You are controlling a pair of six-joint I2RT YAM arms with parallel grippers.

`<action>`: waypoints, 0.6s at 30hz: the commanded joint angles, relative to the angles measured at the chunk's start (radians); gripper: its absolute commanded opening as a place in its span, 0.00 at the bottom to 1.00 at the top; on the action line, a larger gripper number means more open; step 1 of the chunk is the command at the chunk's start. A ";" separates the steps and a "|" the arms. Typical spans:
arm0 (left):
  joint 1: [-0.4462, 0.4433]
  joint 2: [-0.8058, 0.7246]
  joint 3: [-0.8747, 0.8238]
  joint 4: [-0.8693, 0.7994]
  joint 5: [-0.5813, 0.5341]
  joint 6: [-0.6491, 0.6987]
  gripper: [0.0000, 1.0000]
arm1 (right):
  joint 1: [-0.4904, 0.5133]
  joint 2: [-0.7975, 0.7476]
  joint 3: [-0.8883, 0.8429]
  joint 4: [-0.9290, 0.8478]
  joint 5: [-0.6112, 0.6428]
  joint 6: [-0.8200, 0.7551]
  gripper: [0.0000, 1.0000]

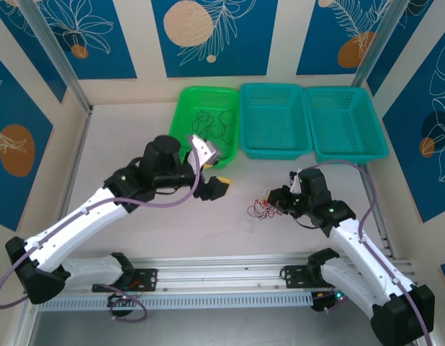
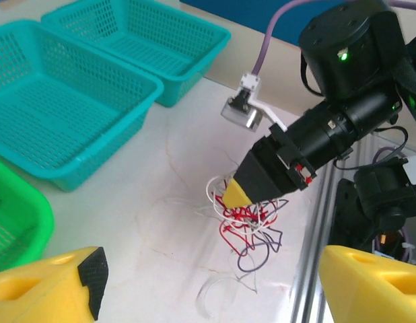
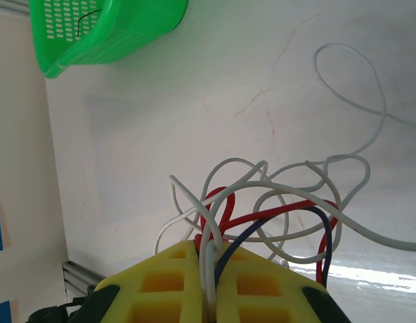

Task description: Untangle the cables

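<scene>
Fingers of the right gripper pressed together on a few strands — white, red and one dark — at the edge of the cables, a small red-and-white tangle hanging above the pale table from that gripper, right of centre and well short of the baskets. Seen from the left wrist camera: same gripper angled nose-down onto the knot, yellow tip buried among red and white loops, a dark strand and a thin white curl trailing out over the tabletop beside it. Seen from the right wrist camera: one long white loop stretched away from the pinch across bare surface. Left gripper poised above the table to the left of the tangle and apart from it, yellow fingers spread wide, pointed toward the knot. Along the far side, three baskets in a row — green basket on the left with thin black cables coiled on its floor, then two teal baskets touching side by side. Front corner of the green basket close to the left gripper; whether touching, impossible to tell.
</scene>
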 commanded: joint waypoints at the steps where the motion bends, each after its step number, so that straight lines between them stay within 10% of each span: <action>1: -0.001 0.014 -0.145 0.242 0.085 -0.207 0.80 | 0.013 -0.013 0.006 0.037 -0.049 0.053 0.00; 7: 0.016 0.205 -0.274 0.512 0.385 -0.524 0.78 | 0.015 -0.030 0.005 0.032 -0.041 0.075 0.00; 18: 0.011 0.399 -0.236 0.530 0.447 -0.490 0.68 | 0.022 -0.027 0.001 0.059 -0.038 0.099 0.00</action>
